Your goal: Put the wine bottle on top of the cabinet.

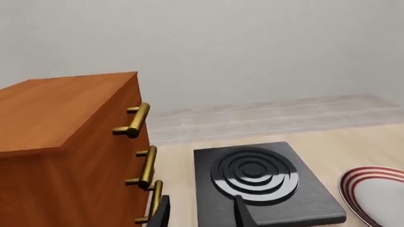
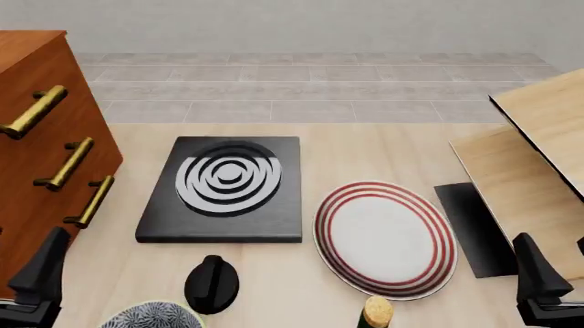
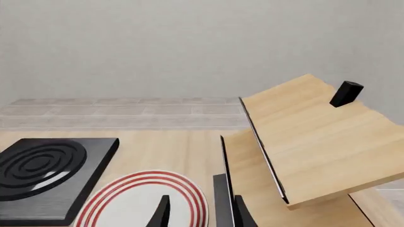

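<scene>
You've got a reddish-brown wood cabinet (image 2: 37, 157), smooth satin finish, with glossy brass-look metal handles (image 2: 71, 162). Desk (image 2: 383, 147) is pale wood, matt, fine grain. Black slab (image 2: 223, 191) looks brushed and matt, its ringed disc glossy with a white sheen. Plate (image 2: 384, 237) reads as smooth glazed ceramic, white with red rings. Light-wood boards (image 2: 538, 157) are matt with dark edges. Wine bottle (image 2: 375, 313) shows only a tan cork-like top and a bit of dark neck. Black knob (image 2: 212, 283) is smooth, slightly shiny.
</scene>
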